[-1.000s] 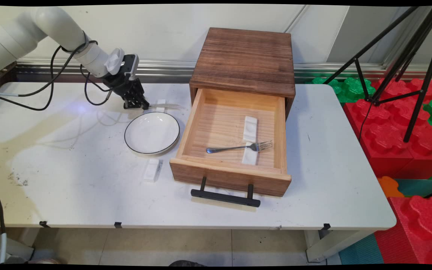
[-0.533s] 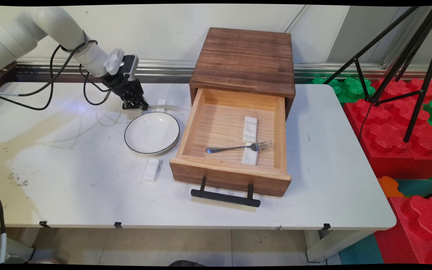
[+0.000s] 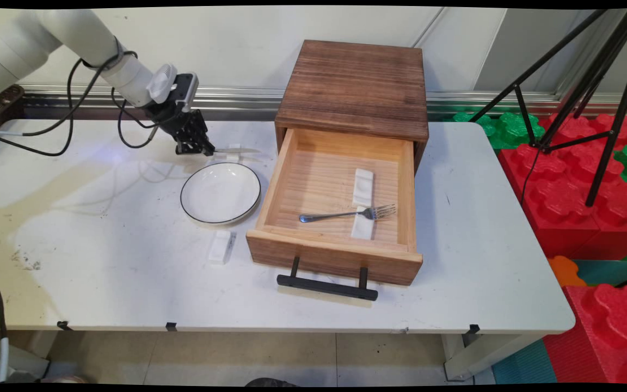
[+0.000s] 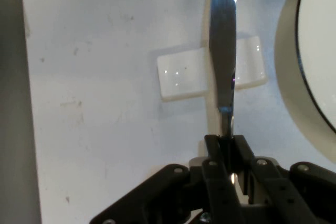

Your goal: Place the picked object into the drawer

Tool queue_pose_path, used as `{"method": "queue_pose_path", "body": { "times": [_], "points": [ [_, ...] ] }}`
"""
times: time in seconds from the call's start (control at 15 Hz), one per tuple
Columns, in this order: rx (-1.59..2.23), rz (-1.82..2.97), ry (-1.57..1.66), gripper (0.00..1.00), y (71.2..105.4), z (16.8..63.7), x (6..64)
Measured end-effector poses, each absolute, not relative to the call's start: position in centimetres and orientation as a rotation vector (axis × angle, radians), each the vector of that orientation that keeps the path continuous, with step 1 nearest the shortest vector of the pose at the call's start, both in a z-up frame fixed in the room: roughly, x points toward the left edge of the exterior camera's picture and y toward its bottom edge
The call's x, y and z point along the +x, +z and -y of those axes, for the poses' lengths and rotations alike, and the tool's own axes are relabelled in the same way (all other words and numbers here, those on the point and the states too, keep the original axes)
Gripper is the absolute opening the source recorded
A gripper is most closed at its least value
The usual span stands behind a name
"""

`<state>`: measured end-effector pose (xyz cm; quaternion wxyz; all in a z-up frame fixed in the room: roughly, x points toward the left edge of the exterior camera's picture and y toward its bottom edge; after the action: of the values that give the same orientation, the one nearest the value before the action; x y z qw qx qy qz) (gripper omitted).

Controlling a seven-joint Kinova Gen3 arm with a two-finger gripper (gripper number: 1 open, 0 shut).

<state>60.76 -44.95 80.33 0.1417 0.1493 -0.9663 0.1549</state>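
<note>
My gripper [image 3: 203, 152] [image 4: 226, 143] is shut on the handle end of a metal knife [image 3: 239, 151] [image 4: 222, 51]. The blade points right toward the wooden drawer box, held just above the table behind the plate. Under the blade lies a small white rest [image 3: 232, 158] [image 4: 178, 75], and the knife looks slightly raised off it. A white plate with a dark rim [image 3: 220, 193] [image 4: 315, 51] sits just in front of the gripper, with nothing on it.
The open wooden drawer [image 3: 319, 179] holds a fork [image 3: 346, 214] across a white rest [image 3: 362, 230], with another rest [image 3: 363, 185] behind it. One more white rest [image 3: 221, 246] lies before the plate. The cabinet [image 3: 354, 87] stands behind; tripod legs [image 3: 564, 109] at right.
The gripper has risen a little, carrying the knife with it. The knife now sits higher over the white rest.
</note>
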Motion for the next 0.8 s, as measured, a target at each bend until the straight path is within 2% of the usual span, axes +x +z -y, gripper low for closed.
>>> {"method": "queue_pose_path", "body": {
  "times": [0.4,0.8],
  "points": [
    [0.434,2.782,0.451,0.0,82.5,43.8,61.2],
    [0.465,2.754,0.436,0.0,86.2,41.7,61.5]
  ]
}}
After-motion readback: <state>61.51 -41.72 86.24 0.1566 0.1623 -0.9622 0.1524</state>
